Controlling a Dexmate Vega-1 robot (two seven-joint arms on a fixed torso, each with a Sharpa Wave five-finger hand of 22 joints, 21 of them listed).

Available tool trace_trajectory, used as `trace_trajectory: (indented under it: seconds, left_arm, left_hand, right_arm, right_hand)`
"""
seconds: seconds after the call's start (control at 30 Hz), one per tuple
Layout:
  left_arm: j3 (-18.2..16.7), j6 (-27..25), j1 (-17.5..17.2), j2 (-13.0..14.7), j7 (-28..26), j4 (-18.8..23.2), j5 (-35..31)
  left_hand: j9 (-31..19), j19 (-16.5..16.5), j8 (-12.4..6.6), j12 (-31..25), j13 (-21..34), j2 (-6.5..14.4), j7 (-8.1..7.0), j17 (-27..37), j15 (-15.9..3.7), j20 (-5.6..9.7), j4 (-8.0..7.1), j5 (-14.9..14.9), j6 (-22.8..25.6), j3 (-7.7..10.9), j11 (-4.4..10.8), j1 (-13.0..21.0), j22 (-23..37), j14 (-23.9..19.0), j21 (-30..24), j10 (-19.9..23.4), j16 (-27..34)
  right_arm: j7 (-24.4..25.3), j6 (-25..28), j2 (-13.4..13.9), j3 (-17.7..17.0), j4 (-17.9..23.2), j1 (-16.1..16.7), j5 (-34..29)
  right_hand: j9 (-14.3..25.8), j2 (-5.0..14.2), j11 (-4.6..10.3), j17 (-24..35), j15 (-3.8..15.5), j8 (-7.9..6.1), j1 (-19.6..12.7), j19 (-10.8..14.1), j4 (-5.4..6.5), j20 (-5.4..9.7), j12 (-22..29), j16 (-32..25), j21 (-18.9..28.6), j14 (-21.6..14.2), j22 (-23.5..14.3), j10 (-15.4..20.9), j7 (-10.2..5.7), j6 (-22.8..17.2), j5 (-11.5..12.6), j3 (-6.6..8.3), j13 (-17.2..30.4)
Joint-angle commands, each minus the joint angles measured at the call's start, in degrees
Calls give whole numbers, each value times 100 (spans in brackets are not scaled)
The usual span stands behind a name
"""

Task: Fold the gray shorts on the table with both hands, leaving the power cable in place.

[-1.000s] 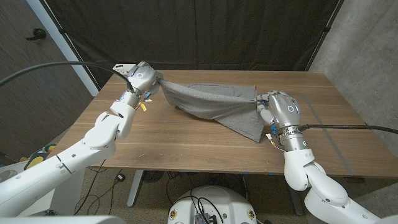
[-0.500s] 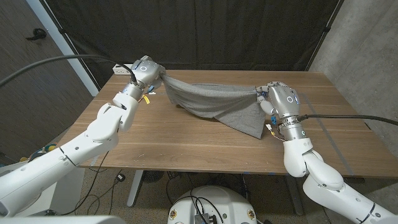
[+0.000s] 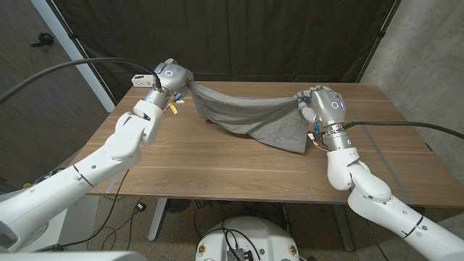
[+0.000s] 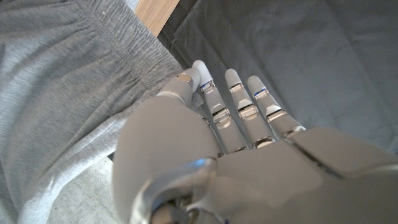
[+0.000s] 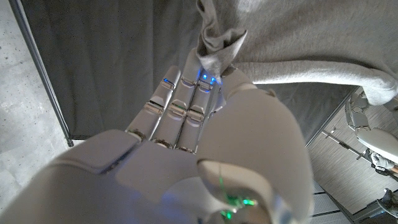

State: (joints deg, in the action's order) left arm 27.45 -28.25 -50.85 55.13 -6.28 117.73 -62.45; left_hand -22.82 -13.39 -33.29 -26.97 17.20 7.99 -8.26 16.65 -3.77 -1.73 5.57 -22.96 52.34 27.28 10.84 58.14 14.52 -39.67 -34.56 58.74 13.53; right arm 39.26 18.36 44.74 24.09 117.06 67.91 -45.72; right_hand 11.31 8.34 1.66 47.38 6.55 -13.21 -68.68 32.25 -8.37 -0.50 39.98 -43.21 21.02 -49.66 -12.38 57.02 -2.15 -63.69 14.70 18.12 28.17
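Gray soft cotton shorts (image 3: 250, 119): slung lengthwise between my hands above the wooden table (image 3: 217, 170); my left hand (image 3: 171, 76) pinches one end, my right hand (image 3: 322, 107) clamps the other, a little nearer.

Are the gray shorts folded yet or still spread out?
Not folded: the shorts hang stretched between the left hand and right hand, sagging toward the table.

Left hand (image 3: 172, 75): I've carried it a little higher, near the table's far left corner.
Right hand (image 3: 324, 106): raised and moved back, toward the frame's top.
Soft gray fabric shorts (image 3: 250, 119): now stretched higher between my hands, hem hanging lower centre.
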Motion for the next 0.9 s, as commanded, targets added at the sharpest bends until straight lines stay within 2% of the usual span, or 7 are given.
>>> trace_trajectory:
  seconds: [0.03, 0.43, 0.9]
  left_arm:
    - [79, -94, 198, -139, 107, -193, -251]
    - [224, -98, 427, -336, 5, -543, -299]
    - [540, -11, 924, -556, 125, -1002, -300]
  left_hand:
    - [-2, 26, -26, -685, 1715, 56, 342, 25, -947, -11, -44, -59, 326, 0, 91, 77, 20, -48, -58, 65, -31]
    - [41, 3, -18, -683, 1739, 63, 413, 63, -971, -35, -31, -55, 314, -24, 90, 127, 34, -65, -125, 68, -17]
    - [102, -6, -1, -636, 1682, 76, 446, 141, -963, -53, 18, -4, 318, -96, 69, 215, 56, -76, -206, 102, 31]
  right_arm:
    - [109, -88, -190, 250, -556, -691, 0]
    - [104, -26, -320, 461, -971, -1173, 93]
    - [84, 14, -443, 732, -1474, -1711, 180]
  right_hand:
    - [20, -19, 0, 15, 531, -29, -66, 16, 12, 18, 48, 18, 36, -73, -29, 40, 22, -64, 47, 47, 26]
    - [21, -40, 29, 27, 532, -22, -54, 8, 9, 21, 54, 59, 56, -96, -26, 54, 4, -98, 69, 74, 26]
    - [20, -66, 37, 44, 535, -8, -39, -3, 4, 23, 59, 107, 82, -134, -21, 66, 3, -129, 99, 109, 29]
